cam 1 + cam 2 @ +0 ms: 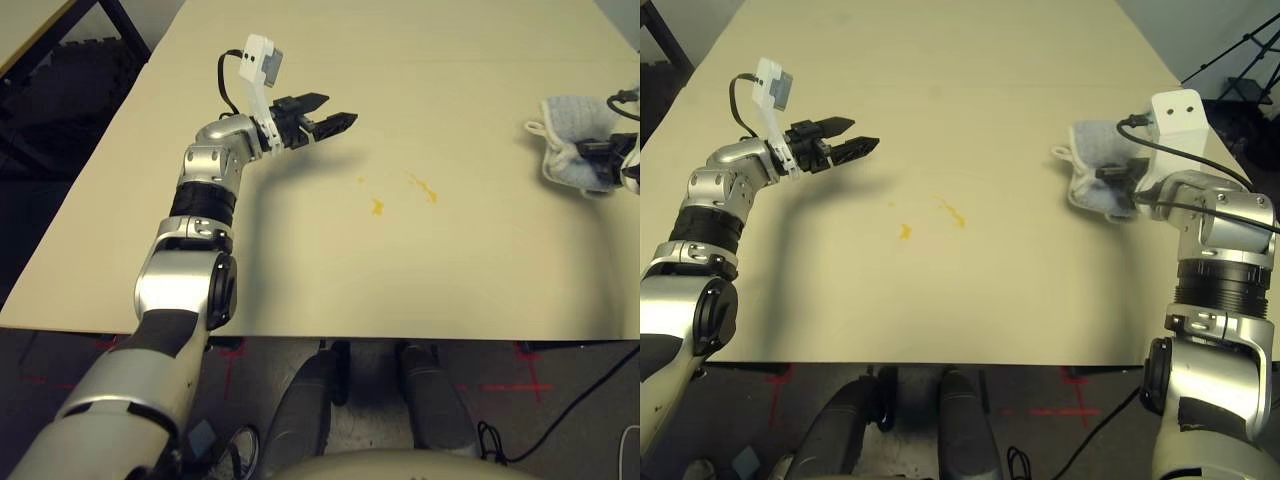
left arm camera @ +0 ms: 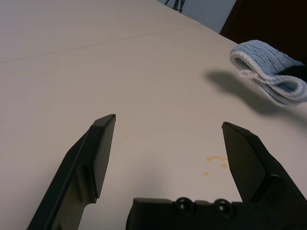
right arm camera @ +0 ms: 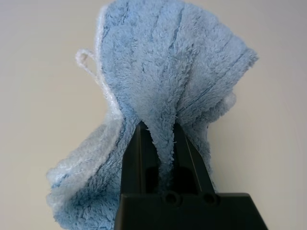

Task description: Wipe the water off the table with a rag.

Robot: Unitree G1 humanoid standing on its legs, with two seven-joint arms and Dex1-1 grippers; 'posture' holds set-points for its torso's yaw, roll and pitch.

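Observation:
The pale blue-grey rag (image 1: 1095, 165) hangs bunched above the right side of the beige table (image 1: 970, 300). My right gripper (image 3: 162, 136) is shut on a pinched fold of the rag (image 3: 168, 86). Orange-yellow water (image 1: 952, 213) shows as a thin streak with a droplet (image 1: 905, 232) beside it near the table's middle, left of the rag. My left gripper (image 1: 852, 138) hovers open over the left part of the table, fingers pointing toward the middle, nothing between them. In the left wrist view the droplets (image 2: 216, 162) sit just ahead of the open fingers (image 2: 98, 148) and the rag (image 2: 268, 72) hangs beyond.
The table's front edge (image 1: 940, 360) runs close to my body, with floor and cables below. A dark rack (image 1: 60, 90) stands off the table's left side. A faint seam (image 2: 96, 43) crosses the tabletop.

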